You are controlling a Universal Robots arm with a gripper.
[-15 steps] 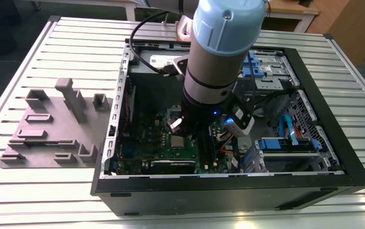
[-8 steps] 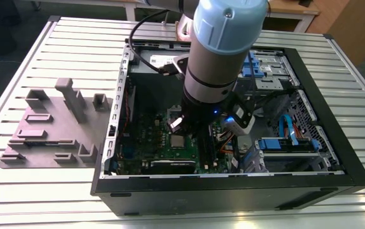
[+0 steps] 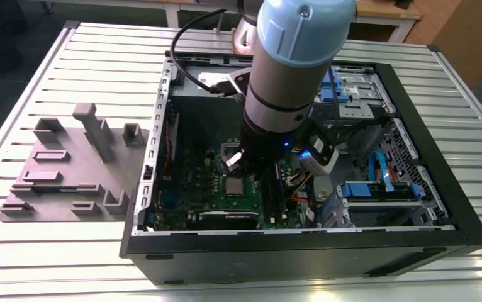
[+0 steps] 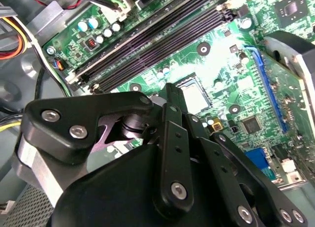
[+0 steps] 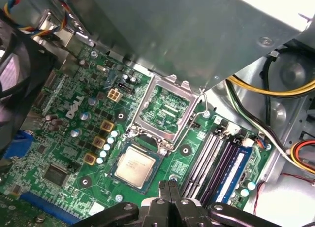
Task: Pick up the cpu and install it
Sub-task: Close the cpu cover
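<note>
Inside the open case [image 3: 308, 242], the cpu [image 5: 135, 165] lies flat in its socket on the board [image 5: 194, 138]. It sits just beside the tips of the gripper [image 5: 169, 186] and apart from them. The gripper is closed, with nothing held. The arm [image 3: 287, 75] reaches steeply down into the case. The cpu is square, metal top up, edges parallel to the open frame [image 5: 165, 109] beside it.

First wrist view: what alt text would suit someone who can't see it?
A silvery cpu lies seated on a green motherboard, a metal frame hinged open beside it. The robot's black hand hovers nearby, closed and empty.
</note>
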